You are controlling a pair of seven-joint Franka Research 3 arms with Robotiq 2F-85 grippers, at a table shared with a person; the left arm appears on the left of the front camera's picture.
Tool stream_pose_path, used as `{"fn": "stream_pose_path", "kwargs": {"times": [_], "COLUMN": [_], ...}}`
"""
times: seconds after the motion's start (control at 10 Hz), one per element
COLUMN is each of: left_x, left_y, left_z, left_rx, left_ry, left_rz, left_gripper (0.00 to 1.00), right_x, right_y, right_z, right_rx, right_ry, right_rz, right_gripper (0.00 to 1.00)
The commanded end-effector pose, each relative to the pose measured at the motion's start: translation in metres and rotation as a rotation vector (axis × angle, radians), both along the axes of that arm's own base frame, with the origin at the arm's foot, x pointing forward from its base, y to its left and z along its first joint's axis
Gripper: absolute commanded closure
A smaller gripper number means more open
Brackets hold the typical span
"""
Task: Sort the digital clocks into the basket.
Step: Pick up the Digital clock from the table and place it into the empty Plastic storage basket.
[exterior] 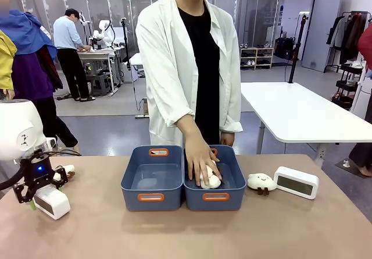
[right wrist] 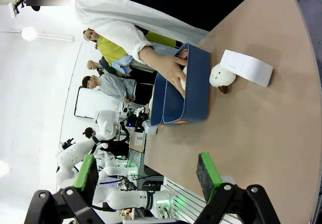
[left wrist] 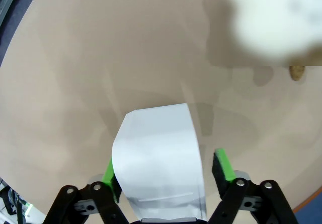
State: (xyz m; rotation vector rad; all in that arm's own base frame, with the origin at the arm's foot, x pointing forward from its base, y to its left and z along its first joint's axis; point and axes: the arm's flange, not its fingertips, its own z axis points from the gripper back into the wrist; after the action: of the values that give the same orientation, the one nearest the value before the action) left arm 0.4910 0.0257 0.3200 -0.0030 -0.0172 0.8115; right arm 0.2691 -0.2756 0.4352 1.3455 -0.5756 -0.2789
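Note:
One white digital clock [exterior: 52, 202] lies on the table at the near left. My left gripper [exterior: 42, 198] straddles it. In the left wrist view this clock [left wrist: 158, 153] sits between the green pads [left wrist: 221, 163]. One pad touches its side and a small gap shows at the other, and the gripper [left wrist: 164, 158] is closing. A second digital clock [exterior: 296, 182] [right wrist: 246, 67] rests at the right, screen towards me. Two blue-grey baskets [exterior: 151, 189] [exterior: 203, 199] stand side by side mid-table. My right gripper [right wrist: 147, 166] hangs open over the table, holding nothing.
The person's hand [exterior: 200, 157] presses a cream plush toy [exterior: 210, 181] into the right basket. Another plush [exterior: 261, 182] sits between that basket and the right clock. A third plush [exterior: 67, 170] [left wrist: 271, 17] lies just beyond my left gripper.

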Motion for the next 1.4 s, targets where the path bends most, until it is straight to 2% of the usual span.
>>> {"fn": "stream_pose_path", "kwargs": {"times": [0.0,0.2,0.3,0.5,0.6,0.7,0.8,0.9,1.0,1.2,1.3], "left_x": [0.001,-0.001,-0.005,-0.018,-0.03,-0.048,-0.065,-0.071,-0.069,-0.06,-0.057], "left_y": [0.0,0.001,0.001,0.001,0.002,0.0,-0.009,-0.022,-0.036,-0.073,-0.095], "left_z": [-0.004,-0.005,-0.004,0.013,0.035,0.068,0.111,0.144,0.166,0.187,0.189], "left_rx": [-0.012,-0.014,-0.02,-0.013,-0.014,0.021,0.056,0.073,0.075,0.064,0.071], "left_ry": [0.05,0.048,0.042,0.012,-0.02,-0.09,-0.178,-0.215,-0.264,-0.337,-0.32], "left_rz": [0.018,0.013,0.003,-0.012,-0.027,-0.126,-0.282,-0.431,-0.578,-0.715,-0.788], "left_gripper": [1.0,1.0,0.8,1.0,1.0,1.0,1.0,1.0,1.0,1.0,1.0], "right_x": [-0.003,-0.003,-0.003,-0.003,-0.003,-0.003,-0.003,-0.003,-0.003,-0.003,-0.003], "right_y": [-0.001,-0.001,-0.001,-0.001,-0.001,-0.001,-0.001,-0.001,-0.001,-0.001,-0.001], "right_z": [0.002,0.002,0.002,0.002,0.002,0.002,0.002,0.002,0.002,0.002,0.002], "right_rx": [-0.008,-0.008,-0.008,-0.008,-0.008,-0.008,-0.008,-0.008,-0.008,-0.008,-0.008], "right_ry": [-0.021,-0.021,-0.021,-0.021,-0.021,-0.021,-0.021,-0.021,-0.021,-0.021,-0.021], "right_rz": [0.003,0.003,0.003,0.003,0.003,0.003,0.003,0.003,0.003,0.003,0.003], "right_gripper": [0.0,0.0,0.0,0.0,0.0,0.0,0.0,0.0,0.0,0.0,0.0]}}
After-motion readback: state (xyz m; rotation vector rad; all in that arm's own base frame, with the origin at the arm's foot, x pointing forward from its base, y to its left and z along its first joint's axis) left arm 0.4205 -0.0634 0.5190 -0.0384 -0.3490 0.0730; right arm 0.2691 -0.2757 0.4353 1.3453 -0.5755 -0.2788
